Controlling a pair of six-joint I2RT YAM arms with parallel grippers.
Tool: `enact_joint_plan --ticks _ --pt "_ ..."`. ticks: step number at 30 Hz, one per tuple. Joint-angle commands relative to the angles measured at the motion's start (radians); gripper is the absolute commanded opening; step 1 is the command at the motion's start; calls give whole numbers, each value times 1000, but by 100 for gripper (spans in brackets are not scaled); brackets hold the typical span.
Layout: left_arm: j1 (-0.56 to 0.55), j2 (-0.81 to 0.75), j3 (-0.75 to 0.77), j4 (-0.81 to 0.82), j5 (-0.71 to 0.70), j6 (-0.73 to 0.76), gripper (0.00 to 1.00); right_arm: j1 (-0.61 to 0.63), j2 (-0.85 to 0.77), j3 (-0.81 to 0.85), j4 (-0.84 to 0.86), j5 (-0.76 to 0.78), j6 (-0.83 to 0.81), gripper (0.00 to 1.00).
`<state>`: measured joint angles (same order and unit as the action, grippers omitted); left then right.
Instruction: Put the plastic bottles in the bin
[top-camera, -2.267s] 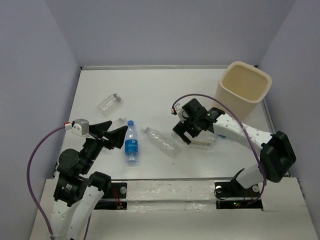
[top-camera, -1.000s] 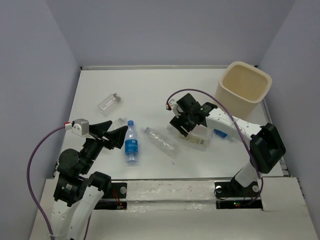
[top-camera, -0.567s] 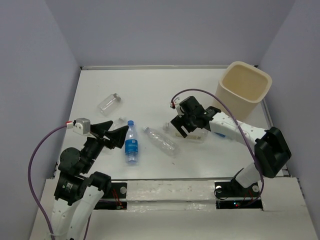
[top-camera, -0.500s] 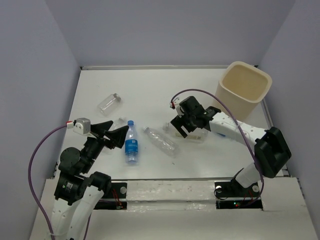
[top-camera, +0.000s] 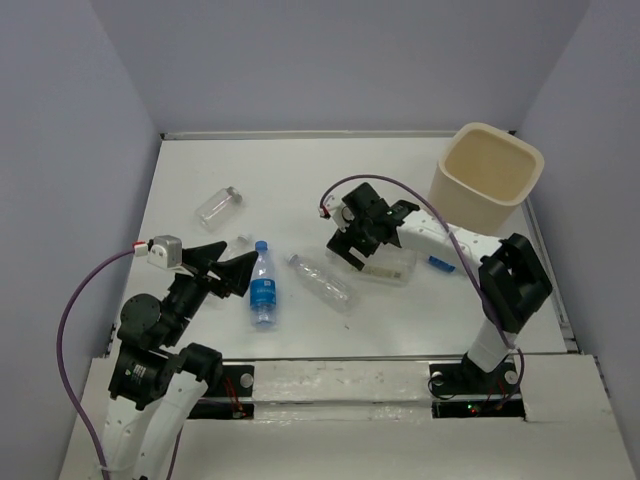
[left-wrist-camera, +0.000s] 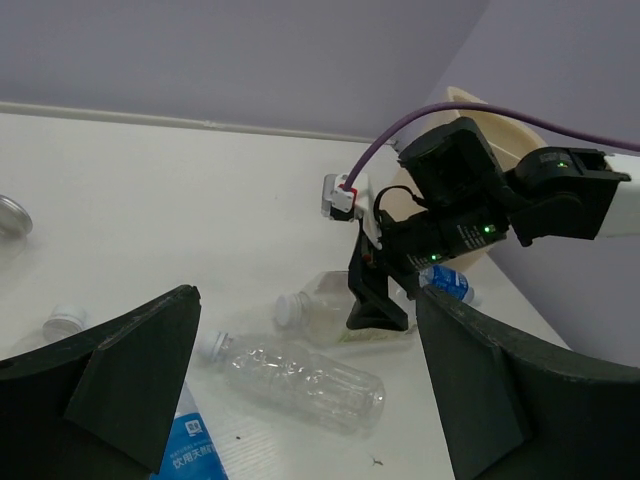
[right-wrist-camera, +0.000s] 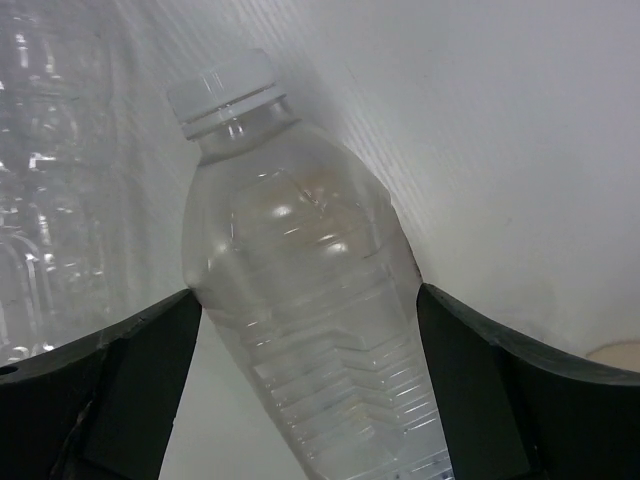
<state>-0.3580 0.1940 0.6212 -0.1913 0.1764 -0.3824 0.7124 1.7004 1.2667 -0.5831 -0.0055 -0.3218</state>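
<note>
My right gripper (top-camera: 348, 250) is low over a clear pale-labelled bottle (top-camera: 388, 266) lying on the table. In the right wrist view the open fingers (right-wrist-camera: 150, 350) straddle this bottle (right-wrist-camera: 300, 330) close to its sides, white cap pointing away. A second clear bottle (top-camera: 322, 282) lies just left of it. A blue-label bottle (top-camera: 263, 285) lies further left. A short stubby bottle (top-camera: 219, 205) lies far left. My left gripper (top-camera: 222, 266) is open and empty above the left table. The beige bin (top-camera: 487, 175) stands at the back right.
A small blue-labelled item (top-camera: 440, 265) lies under my right forearm. A white cap (top-camera: 240, 243) shows beside my left gripper; its body is hidden. The left wrist view shows the right gripper (left-wrist-camera: 380, 305) on its bottle (left-wrist-camera: 320, 310). Purple walls enclose the table.
My right gripper has moved left and slightly back, and the bottle under it has shifted left with it. The left arm has not moved.
</note>
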Motion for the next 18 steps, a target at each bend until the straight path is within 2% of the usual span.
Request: enact_joint_plan --ticks 1,13,18 --pt "5 19 -6 49 28 14 99 -8 54 77 -66 -59 -57 93" --pt "8 22 -6 50 31 14 99 -18 211 120 -101 -116 -91 93" --pt "8 25 -6 52 32 14 99 -18 229 137 -96 -171 -102 82"
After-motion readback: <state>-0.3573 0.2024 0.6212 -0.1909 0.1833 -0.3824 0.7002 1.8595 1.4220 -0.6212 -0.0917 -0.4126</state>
